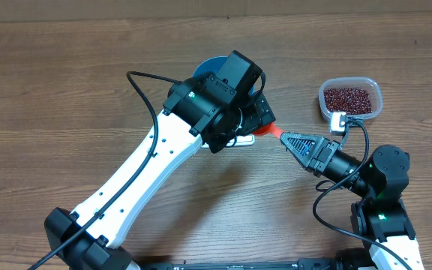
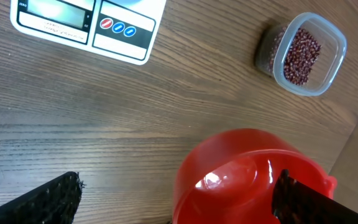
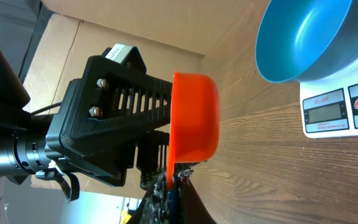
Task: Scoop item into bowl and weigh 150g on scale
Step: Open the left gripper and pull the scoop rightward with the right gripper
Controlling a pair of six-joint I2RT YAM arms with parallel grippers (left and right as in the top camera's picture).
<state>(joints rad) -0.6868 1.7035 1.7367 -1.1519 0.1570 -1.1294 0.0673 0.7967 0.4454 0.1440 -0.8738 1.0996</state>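
The blue bowl stands on the white scale; overhead, only its rim shows past my left arm. The dark red beans lie in a clear tub to the right. A red scoop hangs empty above the table, its handle pinched in my shut right gripper. My left gripper is open, its left finger clear of the scoop's cup and its right finger over the cup's opening. The scale's display shows in the left wrist view.
The clear tub stands at the right rear of the wooden table. My left arm crosses the table from the front left and covers most of the scale. My right arm's base is at the front right.
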